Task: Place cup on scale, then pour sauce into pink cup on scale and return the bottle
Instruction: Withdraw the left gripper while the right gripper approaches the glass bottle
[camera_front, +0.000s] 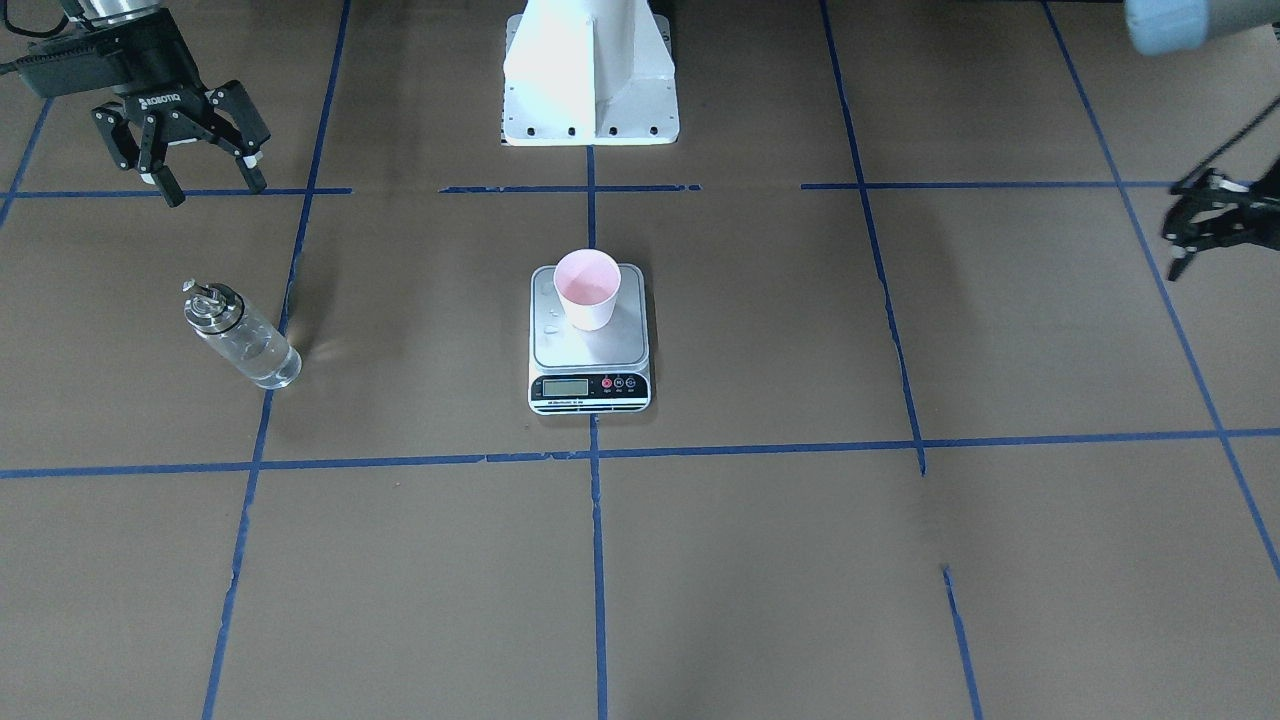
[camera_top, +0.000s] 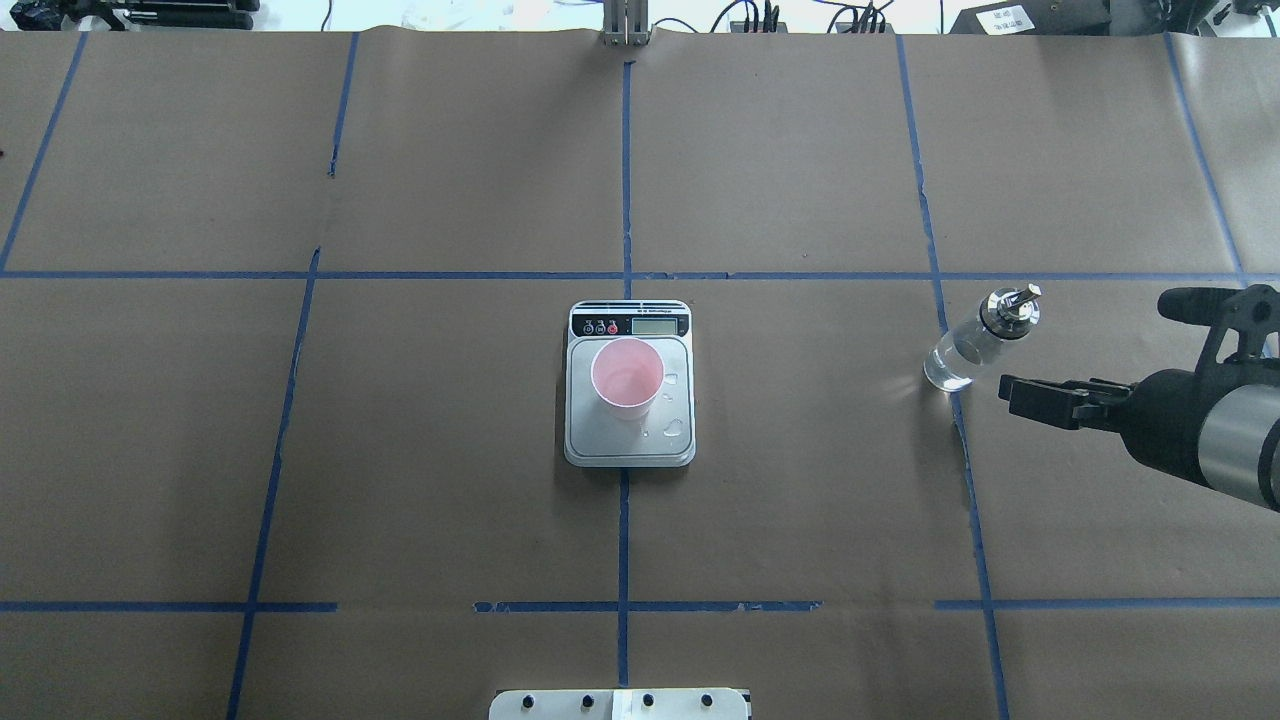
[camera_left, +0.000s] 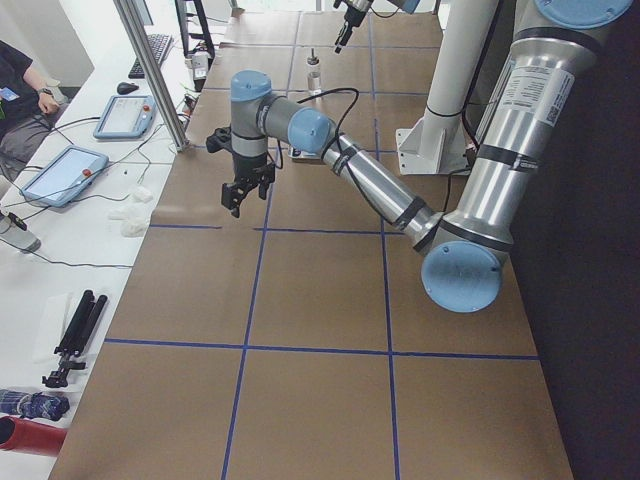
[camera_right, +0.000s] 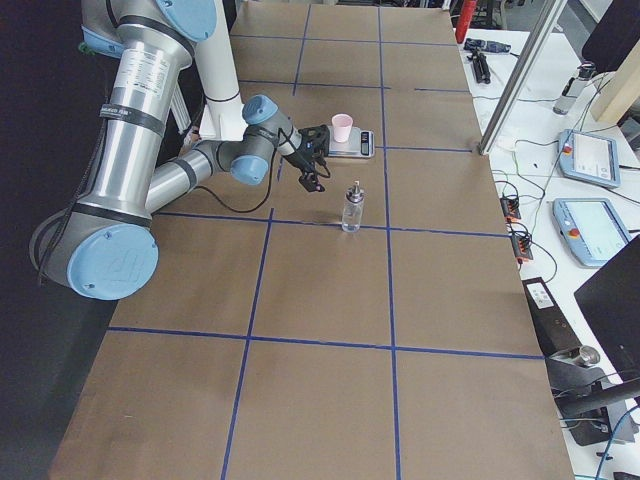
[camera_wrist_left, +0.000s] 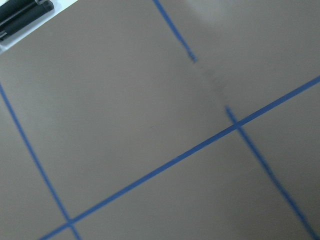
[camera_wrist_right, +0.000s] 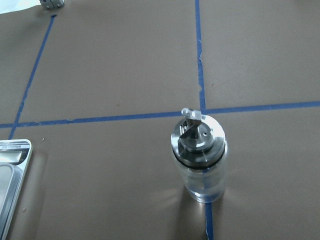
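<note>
The cup (camera_top: 627, 374) stands upright on the scale (camera_top: 600, 445), which sits in the middle of the table (camera_top: 800, 500), well away from every edge. So the first step is done. The cup is toward the platform's display side, with bare steel showing around it.

The bottle (camera_top: 975, 340) stands upright on a blue tape line (camera_top: 965, 480), well apart from the scale and toward the table's right edge. Nothing is holding it. Clear sauce (camera_top: 950, 365) shows through its glass. The right gripper (camera_front: 215, 188) hangs near the bottle on the side toward the robot's edge. Its jaws are spread wide and empty, not touching the glass. From the right wrist view the bottle sits alone on the paper, cap and spout up.

Small clear drops (camera_top: 676, 428) lie on the platform beside the cup. I do not take them as a sign that the pour has been made; it is still to come. So the pour and the bottle's return are left of the task. Whether liquid is in the cup I cannot tell; its inside only reads pink.

The left gripper (camera_left: 243, 192) hangs over bare table near the left edge, far from cup and bottle. Whether its jaws are apart or closed I cannot tell.
</note>
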